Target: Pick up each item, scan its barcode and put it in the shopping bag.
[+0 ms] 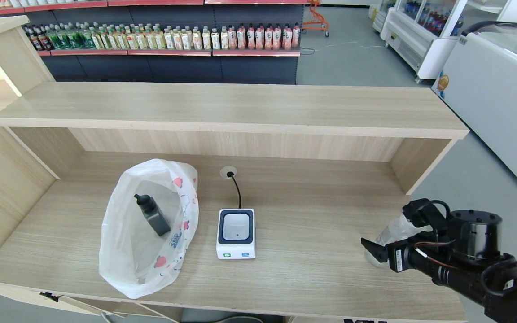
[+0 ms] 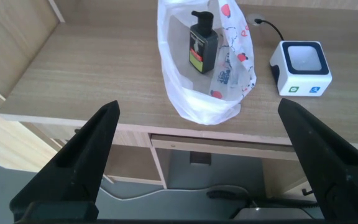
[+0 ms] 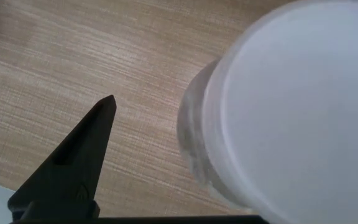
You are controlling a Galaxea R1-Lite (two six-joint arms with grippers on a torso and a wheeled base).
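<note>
Straddling a clear round plastic jar with a white lid [image 3: 291, 112] at the right end of the pale wooden counter [image 1: 312, 251], the right gripper [image 1: 386, 228] has its jaws spread and not yet pinching, seemingly lined up for a grasp. A white box scanner with a dark-blue window [image 1: 236, 233] faces up mid-counter. Beside it, the white red-printed plastic shopping bag [image 1: 119, 242] gapes, with a dark grey pump bottle [image 1: 153, 216] inside. The left gripper [image 2: 197, 109] hangs off the counter's front edge, wide apart and empty.
</note>
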